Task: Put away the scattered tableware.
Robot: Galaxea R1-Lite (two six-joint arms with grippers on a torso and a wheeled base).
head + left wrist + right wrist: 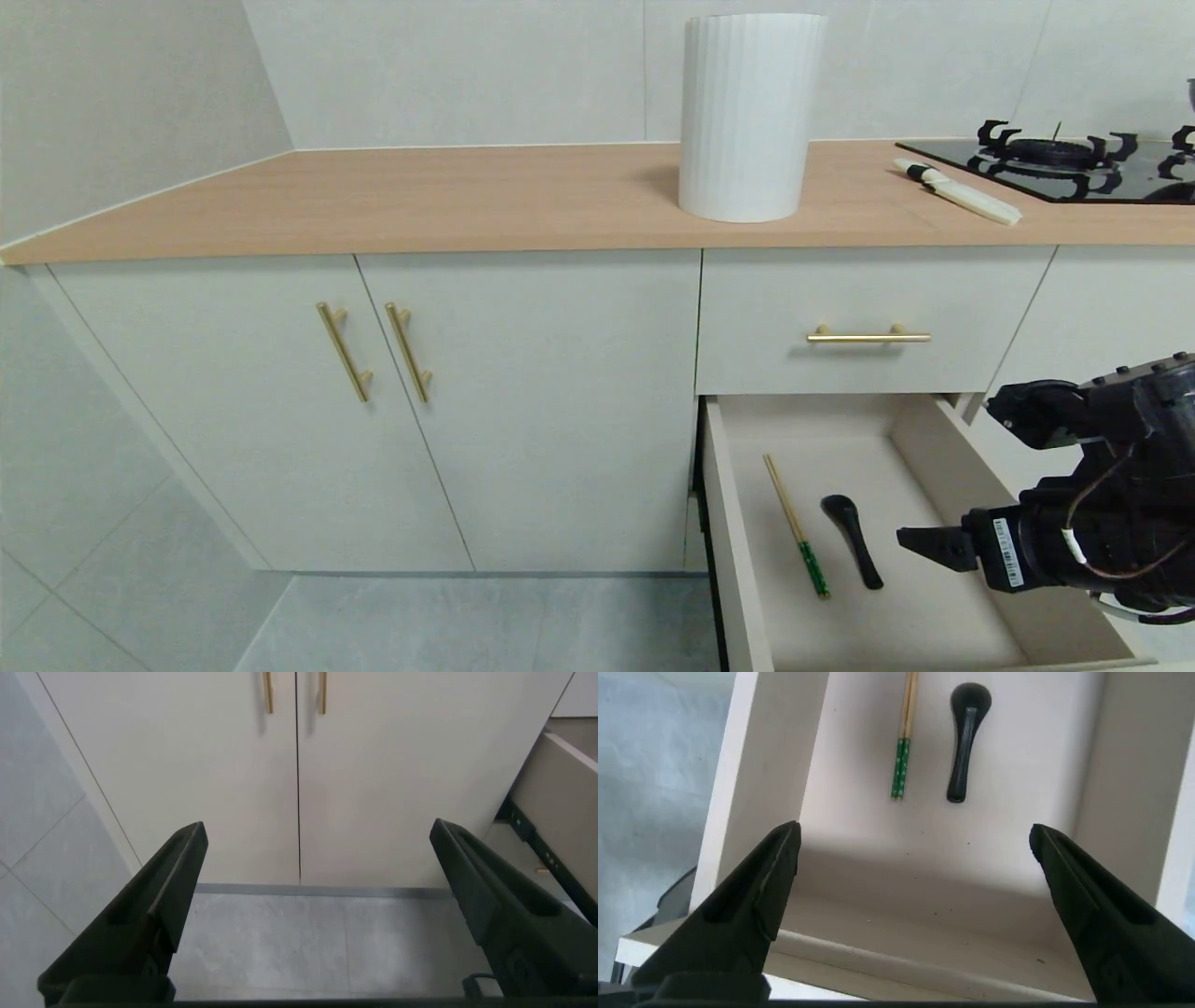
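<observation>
Chopsticks [796, 529] and spoon [854, 546] lie front-to-back in the drawer [731, 523], bowl rearward; left tool [317, 831] and right tool [913, 835] apart.

We see a kitchen; a gas hob [1055, 168] sits in the wooden countertop [420, 201] under tiled walls [467, 65]. Cabinets [523, 420] stand below; an open drawer [733, 532] holds chopsticks [795, 527] and a spoon [851, 539].
</observation>
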